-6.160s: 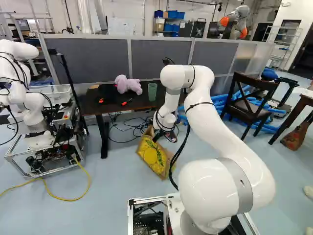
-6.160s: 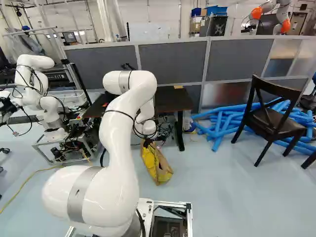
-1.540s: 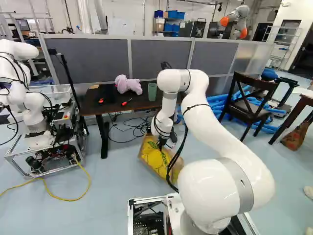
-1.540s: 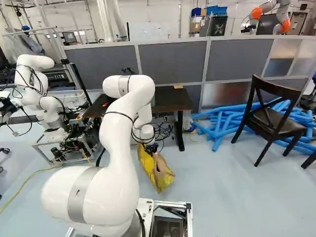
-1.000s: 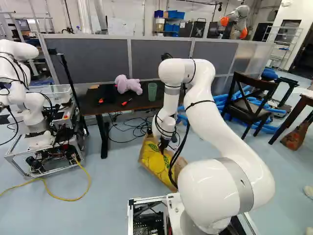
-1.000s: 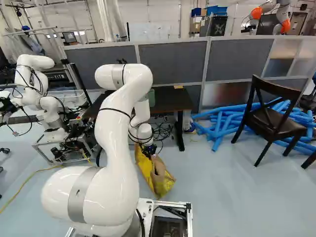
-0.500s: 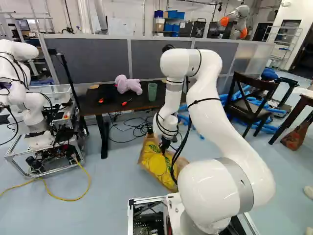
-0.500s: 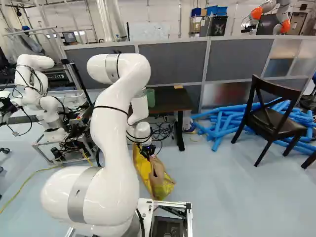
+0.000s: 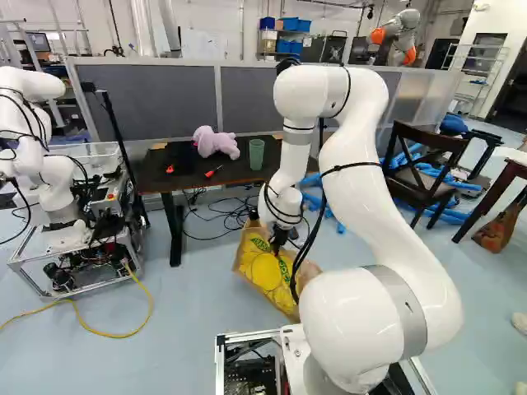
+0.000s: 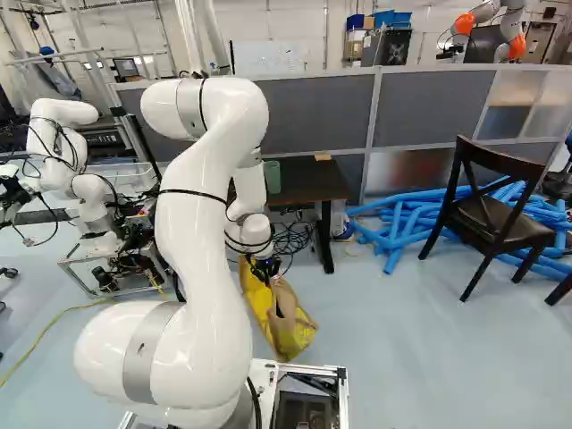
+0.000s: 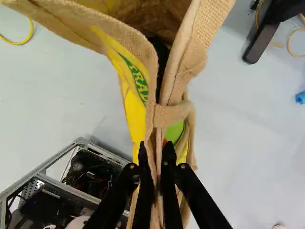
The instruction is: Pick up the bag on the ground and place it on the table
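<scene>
Wrist view | our hand (image 11: 156, 153) is clamped on the bag (image 11: 133, 102) | left base view: bag low, floor (image 9: 189, 296) contact unclear, desk (image 9: 235, 174) at its eleven o'clock | step, we judge: lifting | next, we need clearance above the desk edge, then a swing over.

Yellow and tan bag (image 9: 263, 271), lilac toy (image 9: 216, 142)
</scene>
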Controlling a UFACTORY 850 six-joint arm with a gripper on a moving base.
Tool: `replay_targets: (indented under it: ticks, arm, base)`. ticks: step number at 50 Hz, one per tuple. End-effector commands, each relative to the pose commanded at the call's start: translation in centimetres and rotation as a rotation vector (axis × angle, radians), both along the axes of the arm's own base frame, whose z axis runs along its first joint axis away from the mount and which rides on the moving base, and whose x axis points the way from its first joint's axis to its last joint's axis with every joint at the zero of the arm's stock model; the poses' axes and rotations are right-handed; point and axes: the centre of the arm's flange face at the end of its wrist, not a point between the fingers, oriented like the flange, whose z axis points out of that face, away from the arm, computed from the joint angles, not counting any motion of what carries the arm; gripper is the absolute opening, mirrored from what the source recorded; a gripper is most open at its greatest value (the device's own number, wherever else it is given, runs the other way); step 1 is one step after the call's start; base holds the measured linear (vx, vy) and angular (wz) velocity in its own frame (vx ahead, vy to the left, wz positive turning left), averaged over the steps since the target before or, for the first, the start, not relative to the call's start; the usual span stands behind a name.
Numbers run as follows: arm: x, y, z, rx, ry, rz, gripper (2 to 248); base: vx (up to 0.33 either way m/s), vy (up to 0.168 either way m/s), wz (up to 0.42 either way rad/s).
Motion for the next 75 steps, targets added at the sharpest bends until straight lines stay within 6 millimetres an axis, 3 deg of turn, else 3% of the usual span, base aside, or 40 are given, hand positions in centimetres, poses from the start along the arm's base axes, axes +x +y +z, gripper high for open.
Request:
replay_targets:
  ticks: [75]
  arm:
    - [-2.0, -0.5, 10.7, -0.034, 0.014, -0.005, 22]
  base:
    - [0.0, 0.0, 0.0]
